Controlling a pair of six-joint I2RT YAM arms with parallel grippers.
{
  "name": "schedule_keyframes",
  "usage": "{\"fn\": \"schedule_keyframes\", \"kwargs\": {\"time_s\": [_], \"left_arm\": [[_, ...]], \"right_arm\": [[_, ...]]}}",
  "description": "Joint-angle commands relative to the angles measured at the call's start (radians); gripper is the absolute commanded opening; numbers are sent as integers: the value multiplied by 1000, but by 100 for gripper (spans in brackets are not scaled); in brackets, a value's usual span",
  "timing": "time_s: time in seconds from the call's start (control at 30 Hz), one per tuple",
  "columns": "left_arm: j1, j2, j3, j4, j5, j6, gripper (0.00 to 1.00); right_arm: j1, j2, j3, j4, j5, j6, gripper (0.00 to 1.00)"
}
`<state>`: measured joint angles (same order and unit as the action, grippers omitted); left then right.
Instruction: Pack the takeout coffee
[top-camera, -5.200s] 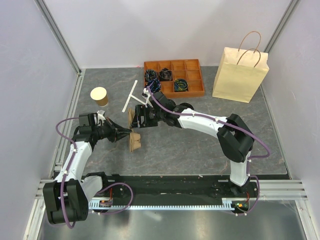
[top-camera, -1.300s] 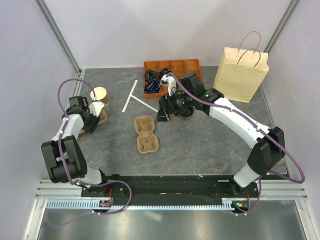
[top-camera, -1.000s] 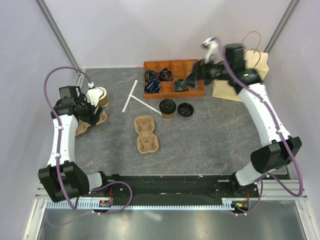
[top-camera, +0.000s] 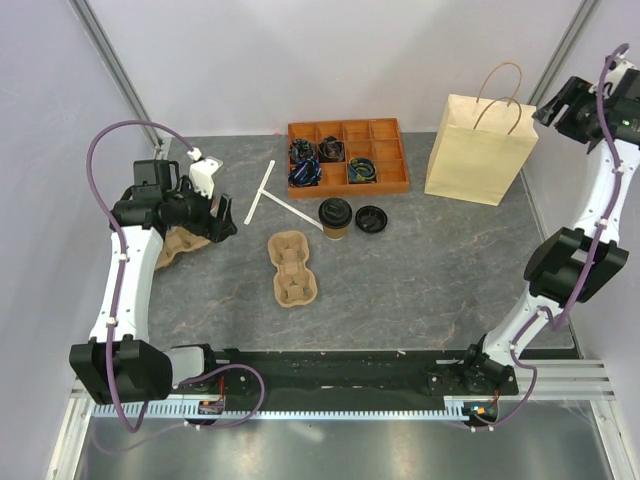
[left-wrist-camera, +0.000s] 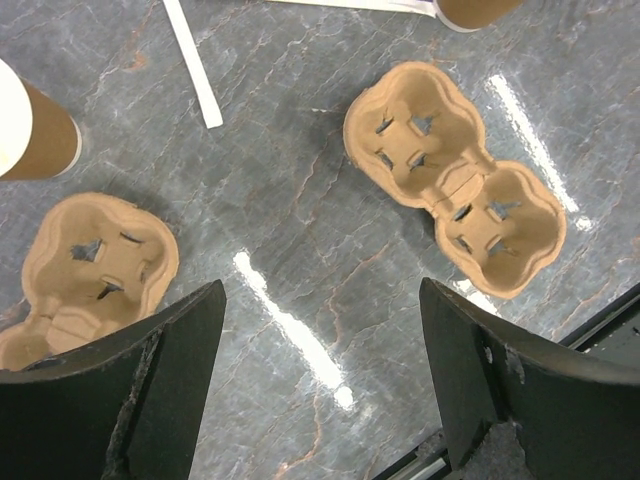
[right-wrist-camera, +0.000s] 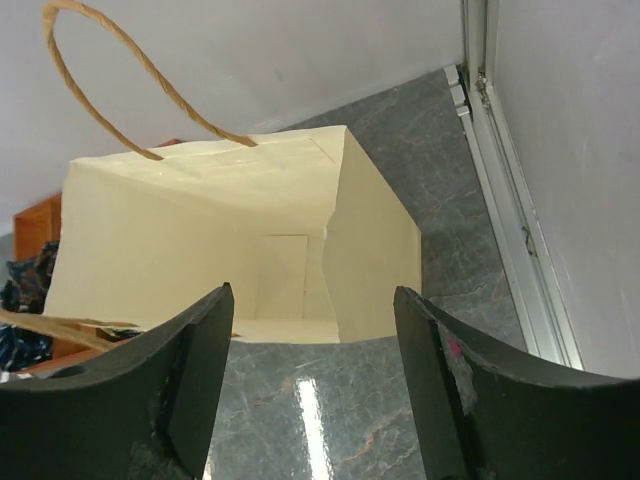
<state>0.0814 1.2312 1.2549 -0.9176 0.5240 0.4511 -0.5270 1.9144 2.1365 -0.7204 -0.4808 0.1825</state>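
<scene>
The takeout coffee (top-camera: 335, 217), a brown paper cup with a black lid, stands upright mid-table in front of the orange tray; its base shows at the top edge of the left wrist view (left-wrist-camera: 475, 10). No gripper touches it. My left gripper (top-camera: 222, 222) (left-wrist-camera: 320, 300) hangs open and empty over bare table at the left, between two pulp cup carriers. My right gripper (top-camera: 548, 108) (right-wrist-camera: 312, 300) is raised at the far right, open and empty, just beside the open mouth of the cream paper bag (top-camera: 480, 148) (right-wrist-camera: 200, 240).
One pulp carrier (top-camera: 291, 268) (left-wrist-camera: 455, 190) lies mid-table, another (top-camera: 180, 243) (left-wrist-camera: 95, 265) under my left arm. A lidless brown cup (left-wrist-camera: 25, 130) stands beside it. A loose black lid (top-camera: 371, 218), white sticks (top-camera: 262, 195) and the orange compartment tray (top-camera: 400, 186) lie behind.
My right arm swung from over the orange tray to the far right, above the paper bag, jaws a little narrower. The left gripper shifted slightly right, off the lidless cup.
</scene>
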Motion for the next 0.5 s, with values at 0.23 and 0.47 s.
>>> {"fn": "schedule_keyframes", "kwargs": {"time_s": [0.23,0.47], "left_arm": [[-3,-32,-40,59,39,-43,86],[-5,-42,-58,66,28,-34,86]], "right_arm": [[97,78,62,10,229,-89,71],[114,121,76,38,254,-89,64]]}}
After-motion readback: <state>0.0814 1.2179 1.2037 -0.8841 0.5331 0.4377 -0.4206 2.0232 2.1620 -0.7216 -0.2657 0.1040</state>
